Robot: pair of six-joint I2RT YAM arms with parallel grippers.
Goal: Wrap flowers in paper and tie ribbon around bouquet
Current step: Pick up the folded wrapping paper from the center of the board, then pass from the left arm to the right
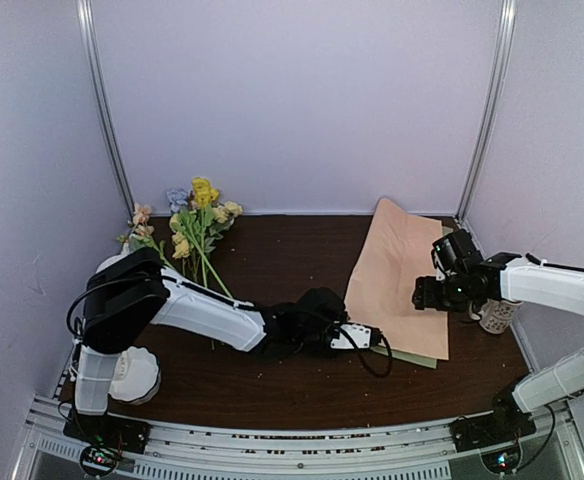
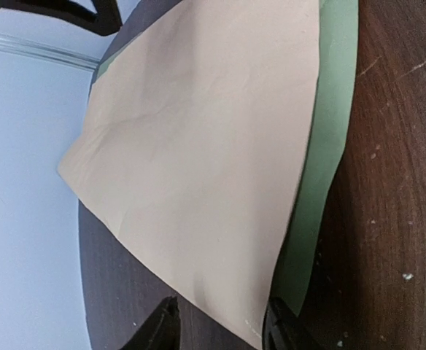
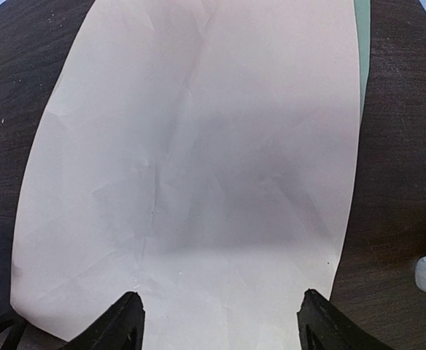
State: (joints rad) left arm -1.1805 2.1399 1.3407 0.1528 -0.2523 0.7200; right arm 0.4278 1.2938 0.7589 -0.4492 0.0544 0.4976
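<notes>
The left arm [image 1: 202,315] lies nearest, stretched low from the table's near left corner across to the right. Its jaws stand partly apart, astride a near corner of the paper, with a gap on either side of the sheet, so they are not closed on it. The right arm [image 1: 557,285] reaches in from the right edge and its jaws hang wide apart above the paper, holding nothing. The dark wooden table [image 1: 282,260] carries everything. The peach sheet [image 1: 402,280] lies on its right half, running from the back edge toward the near edge. It rests on the green sheet [image 2: 330,146], which shows only as a strip along one side. The flowers [image 1: 197,225] lie in the back left corner, with the blossoms toward the wall. A roll of white ribbon [image 1: 137,375] sits at the near left corner, partly behind the left arm. A mug [image 1: 497,315] stands at the right edge, just behind the right arm.
</notes>
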